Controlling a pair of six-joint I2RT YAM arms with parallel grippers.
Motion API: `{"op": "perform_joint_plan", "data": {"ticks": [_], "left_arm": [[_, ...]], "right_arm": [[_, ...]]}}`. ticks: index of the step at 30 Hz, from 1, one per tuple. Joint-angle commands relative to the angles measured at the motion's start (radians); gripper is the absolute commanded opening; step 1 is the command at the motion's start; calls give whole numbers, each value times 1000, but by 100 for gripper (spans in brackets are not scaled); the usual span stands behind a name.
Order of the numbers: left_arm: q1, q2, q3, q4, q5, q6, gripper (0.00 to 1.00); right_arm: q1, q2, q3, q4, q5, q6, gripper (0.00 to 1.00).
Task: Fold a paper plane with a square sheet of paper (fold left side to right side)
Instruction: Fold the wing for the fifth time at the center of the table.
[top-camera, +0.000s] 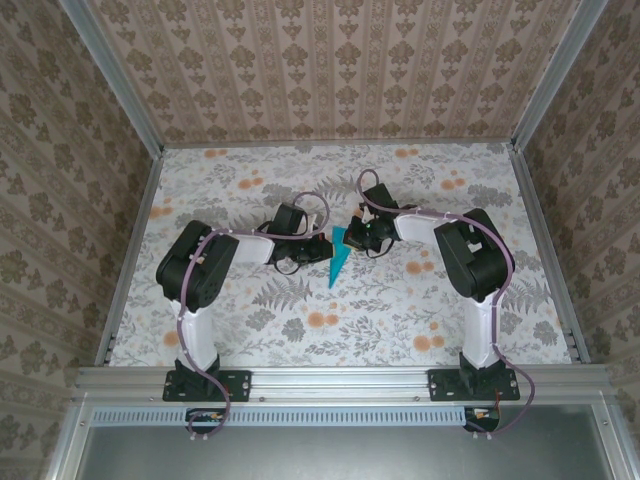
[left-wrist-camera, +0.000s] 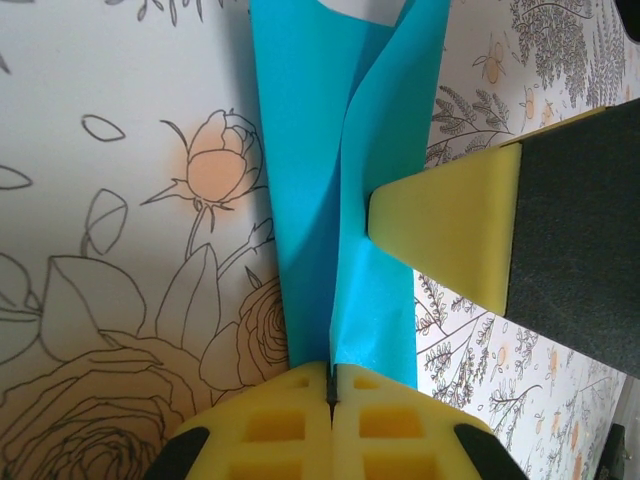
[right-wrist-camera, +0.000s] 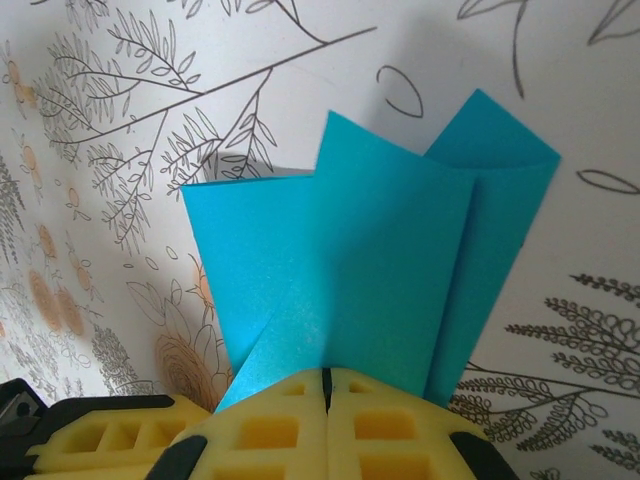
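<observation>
On the flower-print table (top-camera: 400, 320) between wallpapered walls (top-camera: 330, 70), left hand (left-wrist-camera: 330, 388) and right hand (right-wrist-camera: 325, 382) both pinch the paper plane (top-camera: 338, 265).

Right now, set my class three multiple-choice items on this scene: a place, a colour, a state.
1. Where is the paper plane? A between the two wrists; B at the table's far left corner; C on the left base.
2. Its colour? A red; B white; C turquoise.
3. The right jaws are: A wide open; B shut on the paper plane; C shut on nothing.
Key: 1A, the top view shows it between the wrists; 2C, every view shows turquoise; 3B, the right wrist view shows paper pinched between closed yellow pads.
</observation>
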Motion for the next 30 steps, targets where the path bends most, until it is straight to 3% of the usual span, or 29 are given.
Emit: {"op": "perform_joint_plan", "data": {"ticks": [1, 4, 6, 10, 14, 18, 30], "left_arm": [[9, -68, 24, -118, -31, 43, 23], [10, -133, 37, -172, -41, 61, 36], [10, -176, 36, -203, -47, 68, 38], [0, -241, 31, -249, 4, 52, 34], [-26, -215, 37, -254, 126, -6, 28], [-58, -180, 37, -217, 166, -37, 25], [-78, -84, 50, -230, 115, -30, 25]], "right_arm": [[-10, 40, -63, -112, 72, 7, 0], [-10, 41, -69, -108, 72, 5, 0], [-11, 39, -69, -106, 70, 4, 0], [-11, 33, -66, -107, 69, 0, 0], [-10, 30, -65, -106, 66, 0, 0], [-11, 30, -63, -109, 64, -1, 0], [-9, 29, -62, -117, 59, -10, 0]]}}
